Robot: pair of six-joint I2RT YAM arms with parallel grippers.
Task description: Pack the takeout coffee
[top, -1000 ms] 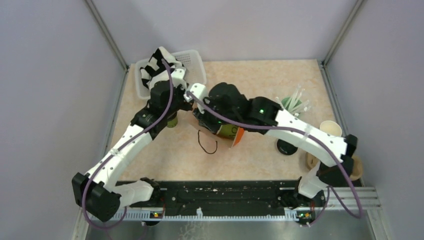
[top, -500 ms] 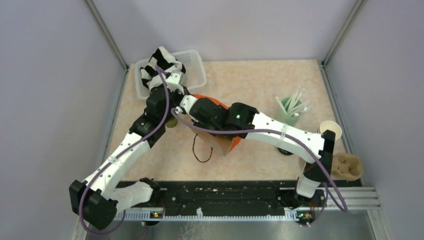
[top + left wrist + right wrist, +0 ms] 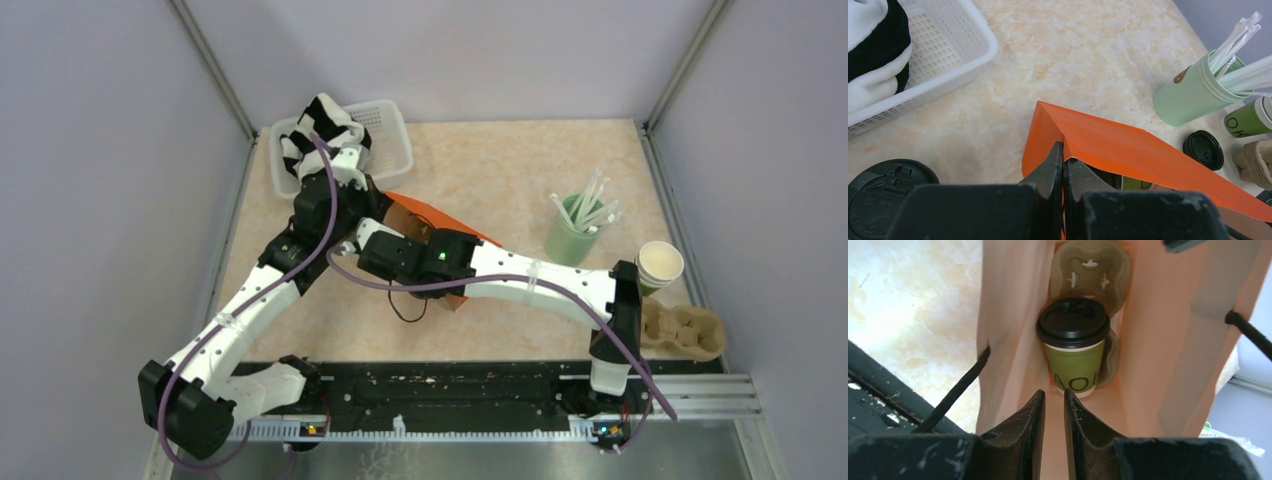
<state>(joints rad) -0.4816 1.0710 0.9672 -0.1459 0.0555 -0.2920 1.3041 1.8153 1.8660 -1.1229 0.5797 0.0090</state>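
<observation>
The left arm reached forward, its left gripper [image 3: 1063,152] pinching the top edge of the orange bag [image 3: 1128,150]. The right arm stretched low to the left, with the right gripper [image 3: 1054,395] at the bag's mouth. Its fingers were nearly together; whether they nipped paper could not be told. A lidded green cup [image 3: 1072,347] sat just beyond them, inside the bag.
</observation>
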